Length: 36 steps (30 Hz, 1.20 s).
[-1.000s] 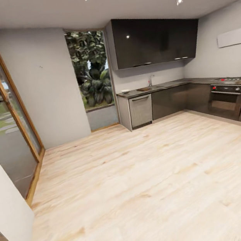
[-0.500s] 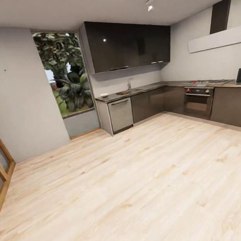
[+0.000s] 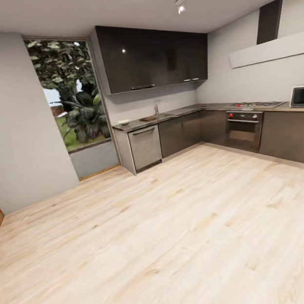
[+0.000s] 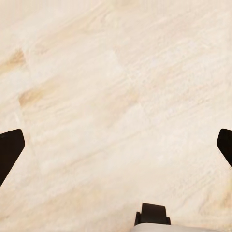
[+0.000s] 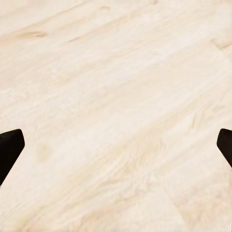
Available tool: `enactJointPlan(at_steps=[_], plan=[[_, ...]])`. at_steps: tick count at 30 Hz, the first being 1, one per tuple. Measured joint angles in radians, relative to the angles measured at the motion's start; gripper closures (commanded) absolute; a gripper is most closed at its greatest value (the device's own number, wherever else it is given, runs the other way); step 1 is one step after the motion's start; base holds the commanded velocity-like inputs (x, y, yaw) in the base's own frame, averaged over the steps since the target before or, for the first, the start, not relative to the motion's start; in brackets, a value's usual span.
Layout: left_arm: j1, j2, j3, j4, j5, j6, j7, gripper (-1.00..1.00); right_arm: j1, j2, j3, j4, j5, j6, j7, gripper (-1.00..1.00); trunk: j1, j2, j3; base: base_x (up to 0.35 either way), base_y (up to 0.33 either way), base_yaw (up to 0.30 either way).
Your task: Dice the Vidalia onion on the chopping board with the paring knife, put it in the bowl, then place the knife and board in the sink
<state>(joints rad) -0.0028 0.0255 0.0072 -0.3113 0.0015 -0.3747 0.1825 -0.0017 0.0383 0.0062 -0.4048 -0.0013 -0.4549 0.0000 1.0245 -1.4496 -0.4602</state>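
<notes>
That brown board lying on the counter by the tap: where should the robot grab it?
Probably by its near edge, coming from the room side: the chopping board lies flat on the countertop with the wall behind. Finer detail is too small to tell.

Distant countertop (image 3: pixel 204 109) beyond wooden floor (image 3: pixel 176 237)

Pale matt wooden floor (image 3: pixel 186 235) with visible grain, glossy black wall cabinets (image 3: pixel 154 60), dark reflective countertop (image 3: pixel 185 112), brushed metal dishwasher front (image 3: pixel 146 147), matt grey walls (image 3: pixel 13 121)
</notes>
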Motion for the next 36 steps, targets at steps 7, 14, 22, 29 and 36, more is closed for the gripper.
enactJointPlan(at_steps=[7,14,22,29,36], plan=[[0.0,0.001,0.0,0.0,0.0,0.0,0.0,-1.0,0.0,0.0,0.001,0.0,0.0,0.0,0.0,-1.0,0.0,0.0,0.0,0.309,0.033,0.0],[0.0,0.001,0.0,0.001,0.0,0.0,0.0,-1.0,0.0,0.0,0.001,0.0,0.001,0.0,0.0,-1.0,0.0,0.0,0.0,0.318,0.003,0.0],[0.0,0.001,0.0,0.001,0.0,0.0,0.0,-1.0,0.0,0.001,0.001,0.0,0.001,0.0,0.0,-1.0,0.0,0.0,0.0,0.322,0.0,0.0],[0.0,0.001,0.0,0.001,0.0,0.0,0.0,-1.0,0.0,0.001,0.001,0.0,0.003,0.0,0.0,-1.0,0.0,0.0,0.0,0.322,0.0,0.0],[0.0,0.001,0.0,0.001,0.0,0.0,0.0,-1.0,0.0,0.001,0.001,0.0,0.002,0.0,0.0,-1.0,0.0,0.0,0.0,0.322,0.0,0.0]])
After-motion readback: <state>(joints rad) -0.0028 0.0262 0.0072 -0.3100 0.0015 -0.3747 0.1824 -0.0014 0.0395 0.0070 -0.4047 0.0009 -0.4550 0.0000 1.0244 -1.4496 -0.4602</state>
